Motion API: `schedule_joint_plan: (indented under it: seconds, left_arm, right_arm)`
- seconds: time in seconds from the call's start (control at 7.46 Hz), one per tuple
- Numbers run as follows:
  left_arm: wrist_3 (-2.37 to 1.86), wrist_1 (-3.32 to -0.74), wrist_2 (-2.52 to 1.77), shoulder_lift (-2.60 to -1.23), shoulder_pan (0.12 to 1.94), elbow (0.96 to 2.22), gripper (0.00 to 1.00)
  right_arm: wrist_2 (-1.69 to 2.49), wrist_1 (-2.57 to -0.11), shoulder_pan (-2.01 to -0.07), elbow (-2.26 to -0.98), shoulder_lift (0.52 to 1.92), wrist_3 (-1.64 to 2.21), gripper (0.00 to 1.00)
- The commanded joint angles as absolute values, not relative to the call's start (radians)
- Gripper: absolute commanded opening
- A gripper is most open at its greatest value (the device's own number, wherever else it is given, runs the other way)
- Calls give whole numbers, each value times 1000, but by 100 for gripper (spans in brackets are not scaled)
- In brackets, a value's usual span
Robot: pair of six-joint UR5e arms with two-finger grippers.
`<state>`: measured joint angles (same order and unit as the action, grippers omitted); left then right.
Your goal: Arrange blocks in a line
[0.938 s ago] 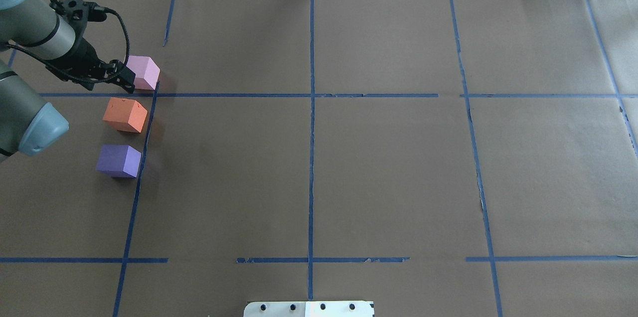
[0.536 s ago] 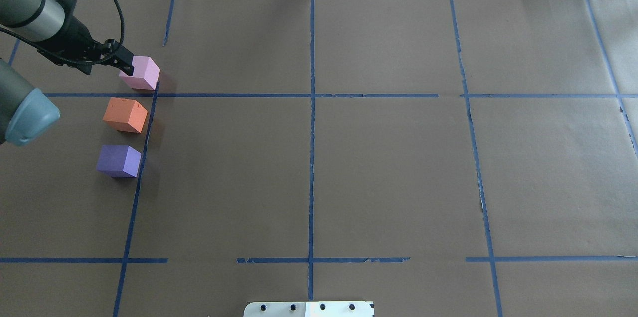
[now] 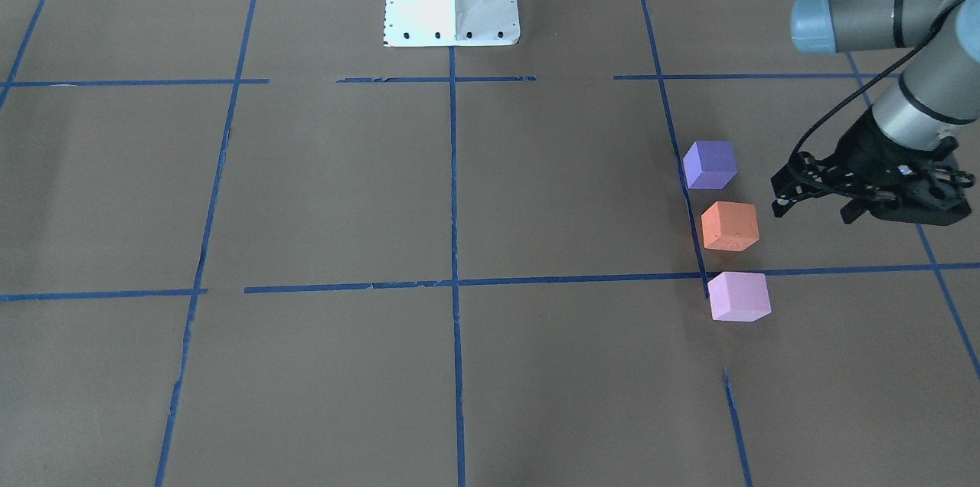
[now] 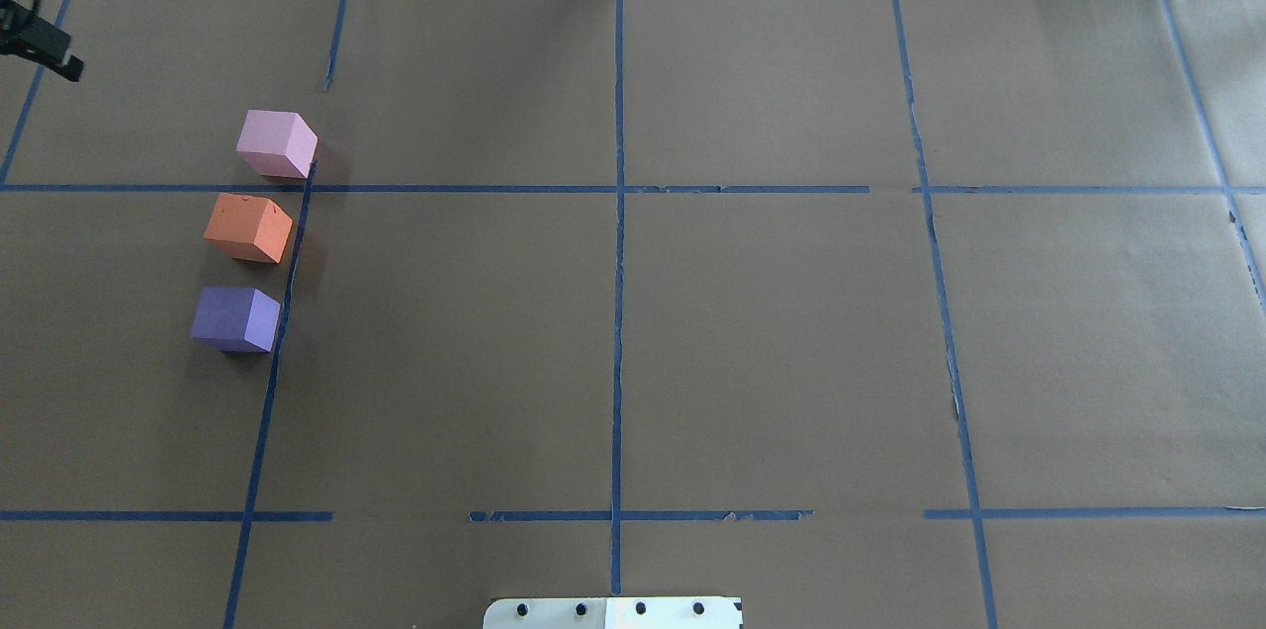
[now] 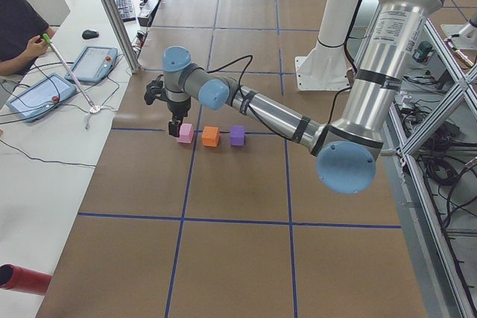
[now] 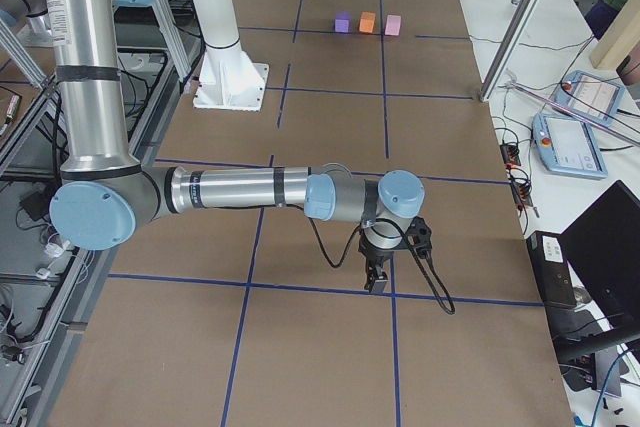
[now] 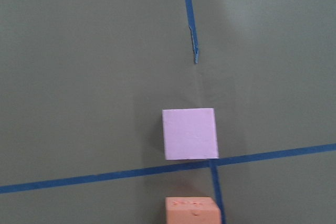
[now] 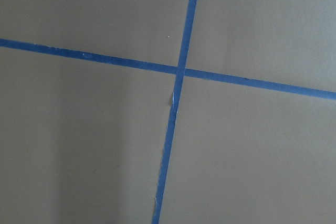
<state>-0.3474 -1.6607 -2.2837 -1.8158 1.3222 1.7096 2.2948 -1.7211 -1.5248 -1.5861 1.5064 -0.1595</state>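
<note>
Left gripper [image 3: 813, 208] hangs empty, jaws apparently parted, off to the outer side of the row and clear of every cube. Right gripper [image 6: 376, 277] sits far from the row, over a tape crossing [image 8: 179, 70]; cannot tell its spread. Purple cube [image 3: 710, 164], orange cube [image 3: 730, 226] and pink cube [image 3: 739, 295] lie in file along the blue tape line [image 3: 693, 219], with narrow gaps and none touching; tape likely served as guide. Orange one slightly twisted. Line judged complete
</note>
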Motion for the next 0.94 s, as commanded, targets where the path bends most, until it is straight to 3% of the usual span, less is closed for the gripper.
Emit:
schedule_joint_plan:
  seconds: [0.0, 0.4, 0.8]
  left_arm:
    - [-107, -1663, -2304, -1752, 1486, 1627, 100]
    - [-20, -1669, -2353, -1750, 1580, 1465, 100]
    - [-20, -1655, -2347, -1711, 1650, 1498, 100]
  right_arm:
    - [2295, -1721, -1525, -1586, 1506, -160, 100]
    - [2295, -1721, -1525, -1586, 1506, -160, 100]
    - [2295, -1721, -1525, -1586, 1506, -160, 100]
